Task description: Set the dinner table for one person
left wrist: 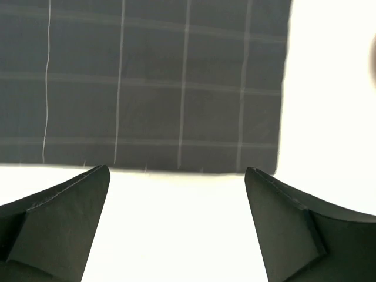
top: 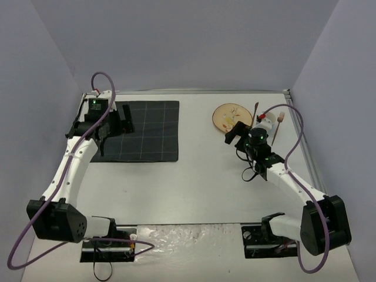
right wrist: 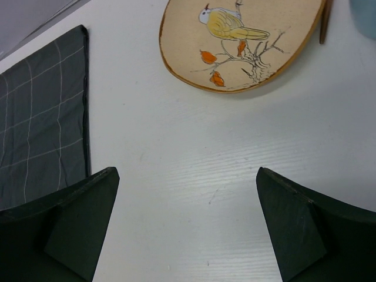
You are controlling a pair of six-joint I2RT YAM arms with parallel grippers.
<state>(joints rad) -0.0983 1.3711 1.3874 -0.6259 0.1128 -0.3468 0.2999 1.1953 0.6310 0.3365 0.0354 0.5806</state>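
- Pale grey walls point(top: 188, 41) close in a white counter point(top: 194, 188) with a thin metal rim. It fills most of the overhead view, and both arms are bolted at its near edge.
- On the far left part of the counter a dark placemat point(top: 147, 130) with a light grid lies flat.
- On the far right part sits a round tan plate point(top: 231, 116), painted with a yellow bird on a twig with orange leaves. It is well apart from the placemat.
- Just right of the plate are a small white object point(top: 268, 122) and two thin sticks, too small to identify.
- The left fingers point(left wrist: 59, 223) are spread wide and hold nothing. They are at one edge of the placemat, near a corner.
- The right fingers point(right wrist: 305, 223) are also spread wide and empty. They are over bare counter just in front of the plate.
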